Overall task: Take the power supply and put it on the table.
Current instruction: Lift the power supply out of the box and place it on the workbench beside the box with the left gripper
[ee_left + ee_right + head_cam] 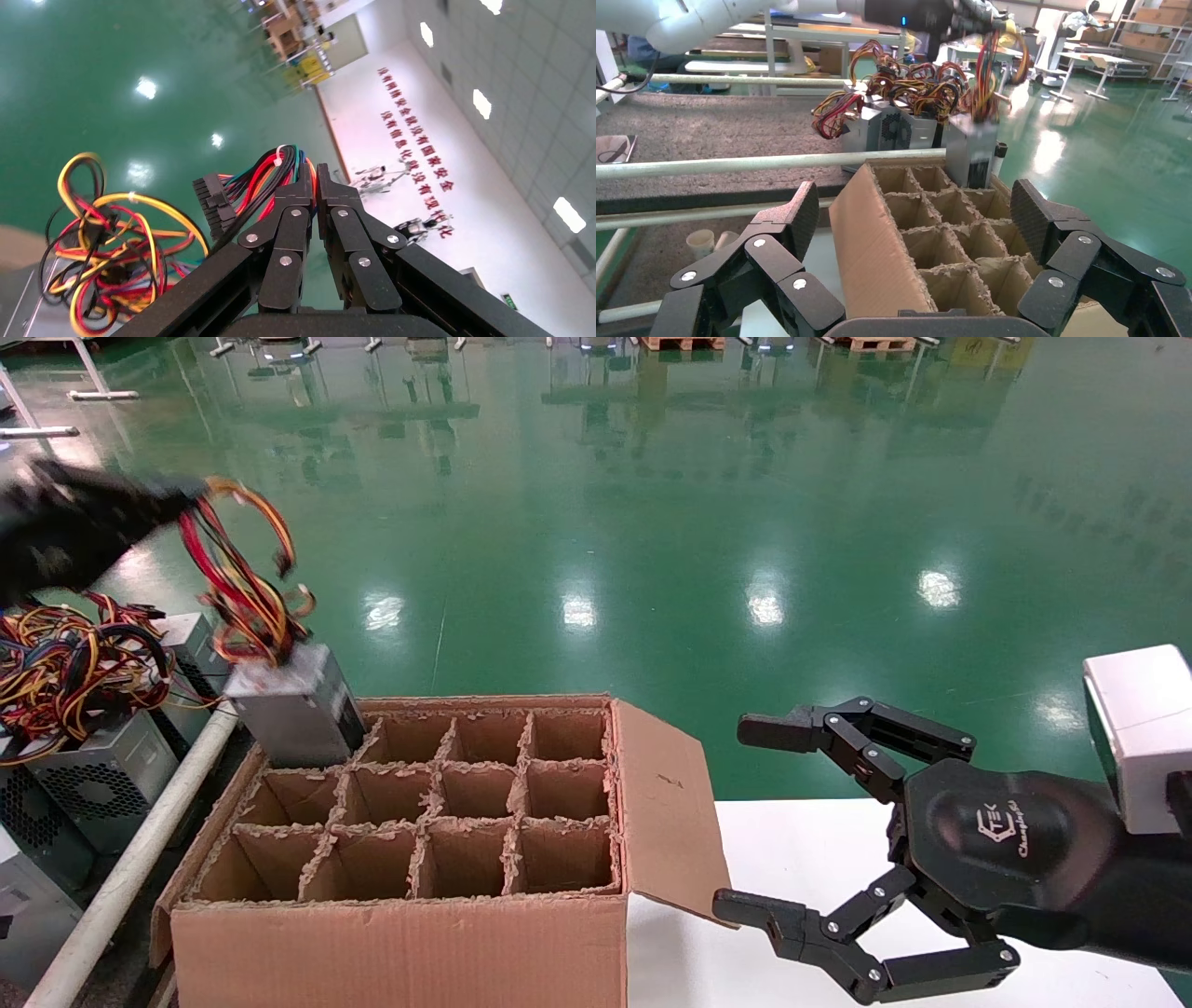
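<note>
A grey metal power supply (291,712) hangs tilted over the far left corner of the cardboard box (419,943). Whether its lower end touches a cell I cannot tell. Its red, yellow and black cable bundle (240,581) runs up to my left gripper (177,500), which is shut on the cables (256,181). In the left wrist view the jaws (314,179) stand closed, with wires pinched at the tips. My right gripper (750,817) hovers open above the white table (819,859), right of the box, holding nothing. In the right wrist view it (916,210) faces the box and the power supply (972,147).
Several more power supplies (84,756) with tangled wires sit left of the box, behind a white pipe rail (140,859). The box's right flap (666,803) stands open toward my right gripper. Divider cells (475,794) fill the box. Green floor lies beyond.
</note>
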### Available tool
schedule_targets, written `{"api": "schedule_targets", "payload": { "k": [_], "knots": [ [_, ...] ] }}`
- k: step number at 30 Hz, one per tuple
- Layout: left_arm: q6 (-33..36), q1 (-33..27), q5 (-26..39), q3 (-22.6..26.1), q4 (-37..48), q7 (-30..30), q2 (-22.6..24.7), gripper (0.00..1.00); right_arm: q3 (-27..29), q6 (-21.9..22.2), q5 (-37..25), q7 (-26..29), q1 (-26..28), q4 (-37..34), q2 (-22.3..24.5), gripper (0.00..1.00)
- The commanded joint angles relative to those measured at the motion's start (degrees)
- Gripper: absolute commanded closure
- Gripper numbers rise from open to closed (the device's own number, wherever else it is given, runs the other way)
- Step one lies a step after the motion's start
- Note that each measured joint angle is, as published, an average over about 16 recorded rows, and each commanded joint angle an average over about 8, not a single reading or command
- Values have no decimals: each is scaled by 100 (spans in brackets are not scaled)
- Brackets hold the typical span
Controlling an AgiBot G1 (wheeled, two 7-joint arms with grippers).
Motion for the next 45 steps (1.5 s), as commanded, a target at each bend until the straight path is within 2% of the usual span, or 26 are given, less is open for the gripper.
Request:
{"api": "schedule_targets", "payload": {
  "k": [1,9,30,38,45],
  "knots": [
    [48,-175,44,22,-59,-169,-89,100,0,0,0,0,0,0,0,0],
    [394,-921,370,20,-163,-272,-604,100,0,0,0,0,0,0,0,0],
    [1568,-3001,909,-175,683,-638,-1803,100,0,0,0,0,0,0,0,0],
    [2538,-3443,1009,-185,597,-777,-2511,100,0,0,0,0,0,0,0,0],
    [2956,-3592,1162,-225,467,-1001,-3065,100,0,0,0,0,0,0,0,0]
  ]
}}
